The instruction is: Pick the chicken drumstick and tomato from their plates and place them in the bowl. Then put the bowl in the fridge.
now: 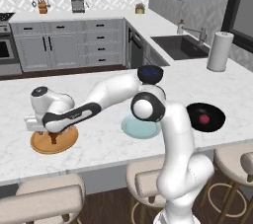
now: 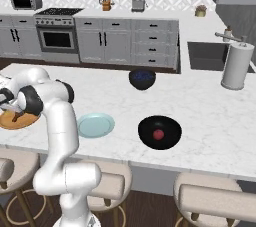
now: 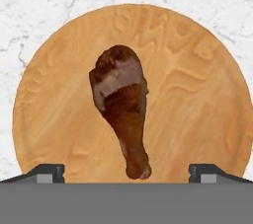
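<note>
Flanking drumstick (image 3: 122, 113), perhaps unobstructed, fingertips (image 3: 47, 171)

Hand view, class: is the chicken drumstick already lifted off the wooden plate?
No. The chicken drumstick lies flat on the wooden plate, between the open gripper fingertips.

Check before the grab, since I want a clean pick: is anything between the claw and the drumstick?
Nothing visible. The open claw hangs right above the drumstick, which lies alone on the wooden plate.
</note>
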You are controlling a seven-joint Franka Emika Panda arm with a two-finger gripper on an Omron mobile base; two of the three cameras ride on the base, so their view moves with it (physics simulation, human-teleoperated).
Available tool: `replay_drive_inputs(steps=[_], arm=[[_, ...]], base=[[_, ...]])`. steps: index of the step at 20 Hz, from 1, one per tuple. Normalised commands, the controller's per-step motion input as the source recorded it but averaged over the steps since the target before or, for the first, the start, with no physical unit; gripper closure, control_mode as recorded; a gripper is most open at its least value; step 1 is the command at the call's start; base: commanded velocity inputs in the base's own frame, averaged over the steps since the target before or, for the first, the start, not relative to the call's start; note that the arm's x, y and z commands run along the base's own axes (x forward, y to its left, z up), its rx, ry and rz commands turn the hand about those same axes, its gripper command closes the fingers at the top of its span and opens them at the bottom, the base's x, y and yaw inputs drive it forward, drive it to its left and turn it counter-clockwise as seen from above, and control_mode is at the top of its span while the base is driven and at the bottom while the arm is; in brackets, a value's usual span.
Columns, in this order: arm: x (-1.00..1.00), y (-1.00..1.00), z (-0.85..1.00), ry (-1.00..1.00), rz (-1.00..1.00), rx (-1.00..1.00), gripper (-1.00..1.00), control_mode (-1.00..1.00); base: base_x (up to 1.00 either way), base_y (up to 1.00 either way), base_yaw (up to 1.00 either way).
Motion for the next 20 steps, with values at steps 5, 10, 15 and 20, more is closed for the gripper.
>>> replay_drive_inputs(steps=[5, 10, 15, 20], arm=[[0.49, 0.12, -0.01, 0.01, -0.05, -0.15, -1.0, -1.0], [0.3, -0.01, -0.09, 0.05, -0.01, -0.1, -1.0, -1.0], [0.06, -0.19, -0.24, 0.03, 0.0, -0.02, -1.0, -1.0], [0.0, -0.3, -0.44, 0.0, 0.0, 0.0, -1.0, -1.0]], base=[[0.0, 0.0, 0.0], [0.0, 0.0, 0.0], [0.0, 0.0, 0.0], [0.0, 0.0, 0.0]])
